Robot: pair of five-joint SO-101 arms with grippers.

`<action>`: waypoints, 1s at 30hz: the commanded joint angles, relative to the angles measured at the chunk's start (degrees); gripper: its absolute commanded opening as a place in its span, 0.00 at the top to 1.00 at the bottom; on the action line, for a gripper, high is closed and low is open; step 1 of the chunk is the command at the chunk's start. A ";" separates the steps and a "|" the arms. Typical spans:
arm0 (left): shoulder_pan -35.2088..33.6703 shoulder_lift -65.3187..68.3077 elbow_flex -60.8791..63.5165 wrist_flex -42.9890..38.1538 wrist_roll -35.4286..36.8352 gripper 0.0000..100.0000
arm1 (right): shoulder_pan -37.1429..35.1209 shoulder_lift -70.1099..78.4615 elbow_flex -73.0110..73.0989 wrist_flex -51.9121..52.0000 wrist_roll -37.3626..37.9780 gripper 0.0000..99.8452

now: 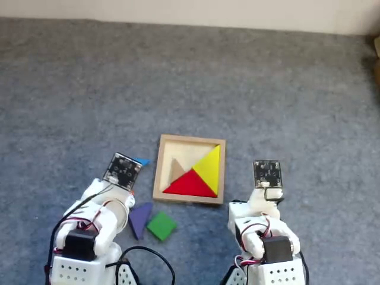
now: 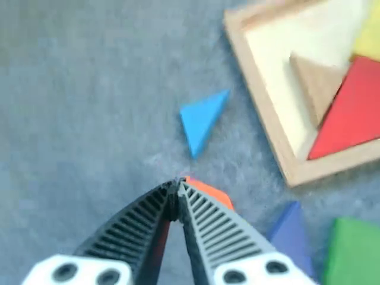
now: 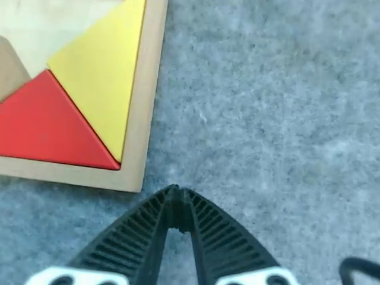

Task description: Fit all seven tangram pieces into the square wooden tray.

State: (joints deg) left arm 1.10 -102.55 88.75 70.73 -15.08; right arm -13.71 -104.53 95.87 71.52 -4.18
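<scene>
Tray (image 1: pixel 158 172) is partly filled by red piece (image 1: pixel 190 184), yellow piece (image 1: pixel 211 166) and tan piece (image 1: pixel 177 169) — blue triangle (image 2: pixel 202 119), orange piece (image 2: pixel 208 191), purple piece (image 1: pixel 140 218) and green piece (image 1: pixel 161 226) are left beside it. Left pincer (image 2: pixel 178 185) and right pincer (image 3: pixel 177 191) are clenched on nothing.

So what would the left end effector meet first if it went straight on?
Probably the orange piece right under the left end effector; the blue triangle lies further ahead. Depth is unclear.

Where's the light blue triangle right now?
The light blue triangle lies flat on the carpet outside the wooden tray, by its left rim in the high view, just ahead of the left pincer.
</scene>
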 commanded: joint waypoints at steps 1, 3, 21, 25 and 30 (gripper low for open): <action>-0.84 -1.89 -6.81 -0.62 -18.99 1.00 | 0.40 -0.66 7.16 0.31 0.26 0.99; -0.84 -1.45 -10.07 0.70 -19.08 0.99 | 0.40 -0.66 7.16 0.31 0.26 0.99; -0.31 43.03 -30.90 9.76 -11.69 0.71 | 0.40 -0.66 7.16 0.31 0.18 0.99; 3.82 51.21 -31.60 9.76 -9.93 0.70 | 0.48 -0.66 7.16 0.31 0.18 0.99; 12.88 56.04 -31.60 9.41 0.18 0.69 | 0.57 -0.66 7.16 0.31 0.18 0.99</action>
State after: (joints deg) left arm 6.64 -49.71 60.18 80.31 -21.67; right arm -13.71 -104.53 95.87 71.52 -4.18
